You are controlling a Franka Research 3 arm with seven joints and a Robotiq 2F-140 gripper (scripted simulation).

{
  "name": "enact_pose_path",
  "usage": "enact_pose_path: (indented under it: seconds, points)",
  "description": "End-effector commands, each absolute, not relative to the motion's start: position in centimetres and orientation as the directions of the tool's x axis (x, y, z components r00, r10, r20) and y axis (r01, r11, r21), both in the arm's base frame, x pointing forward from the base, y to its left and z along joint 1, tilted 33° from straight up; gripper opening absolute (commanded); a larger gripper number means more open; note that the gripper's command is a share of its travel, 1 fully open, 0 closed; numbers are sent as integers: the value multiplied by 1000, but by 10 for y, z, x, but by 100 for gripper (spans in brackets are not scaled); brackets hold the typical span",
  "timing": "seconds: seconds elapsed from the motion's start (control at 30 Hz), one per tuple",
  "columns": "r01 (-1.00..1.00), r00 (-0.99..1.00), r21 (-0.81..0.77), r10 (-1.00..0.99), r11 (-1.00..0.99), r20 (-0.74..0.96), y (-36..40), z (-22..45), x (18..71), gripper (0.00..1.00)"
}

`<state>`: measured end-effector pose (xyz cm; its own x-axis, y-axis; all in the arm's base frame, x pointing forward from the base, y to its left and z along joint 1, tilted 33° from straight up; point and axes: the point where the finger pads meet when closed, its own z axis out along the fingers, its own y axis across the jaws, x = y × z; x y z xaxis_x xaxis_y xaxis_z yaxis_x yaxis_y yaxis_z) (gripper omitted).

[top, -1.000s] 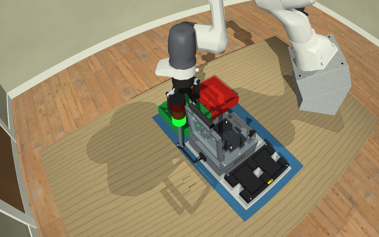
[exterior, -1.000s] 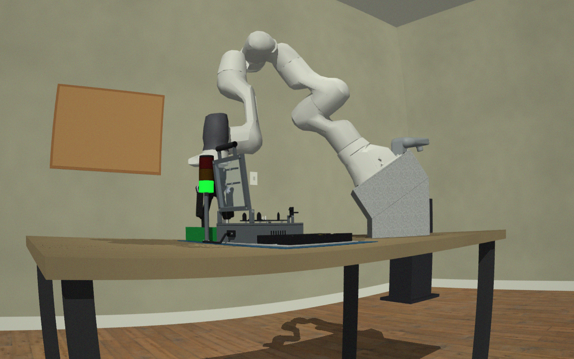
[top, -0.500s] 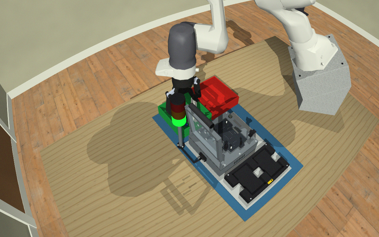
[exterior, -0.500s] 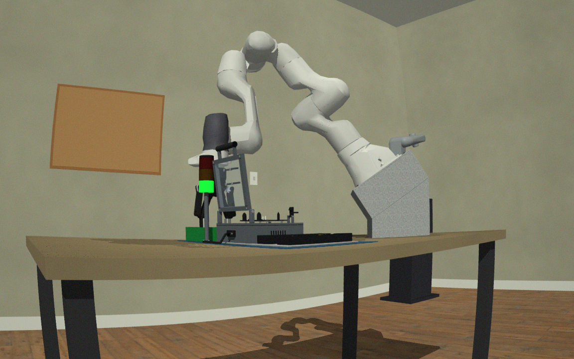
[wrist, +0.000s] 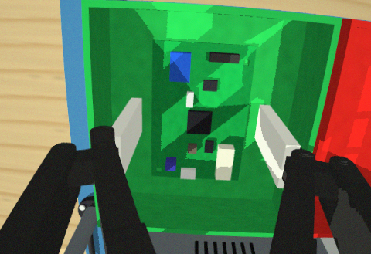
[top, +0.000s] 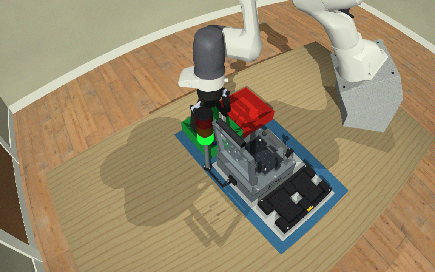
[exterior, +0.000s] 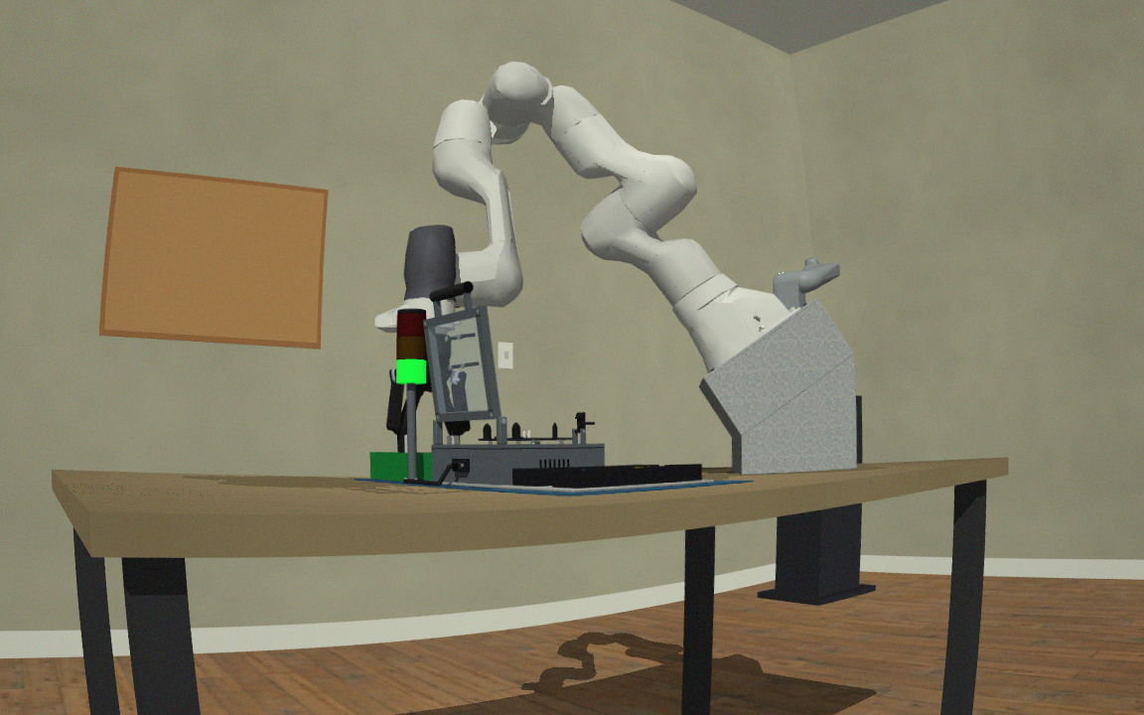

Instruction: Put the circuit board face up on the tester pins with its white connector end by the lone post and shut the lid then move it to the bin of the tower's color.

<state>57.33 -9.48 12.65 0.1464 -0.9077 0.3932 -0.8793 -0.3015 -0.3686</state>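
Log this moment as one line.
phase: release | claw: open, above green bin | board: in green bin, free | tower: green | lid: open

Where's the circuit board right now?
In the wrist view the circuit board lies inside the green bin, between the open pincer's white pads and apart from both; the red bin stands beside it.

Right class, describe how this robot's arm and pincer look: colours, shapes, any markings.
The arm is built of rounded off-white segments on a speckled grey pedestal. A dark grey, dome-topped wrist housing sits above a white collar. The pincer has black linkages and pale grey flat pads. No markings or cables show.
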Motion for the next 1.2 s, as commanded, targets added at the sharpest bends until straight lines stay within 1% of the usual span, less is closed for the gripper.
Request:
enact_pose_path:
  seconds: [0.0, 0.87, 1.17]
  points:
    - [-880, 139, -374, -911, -294, 389, -95, 127, 574, 58]
    - [-880, 139, -374, -911, -294, 389, -95, 128, 573, 58]
    - [-880, 139, -374, -911, -294, 389, -86, 154, 559, 58]
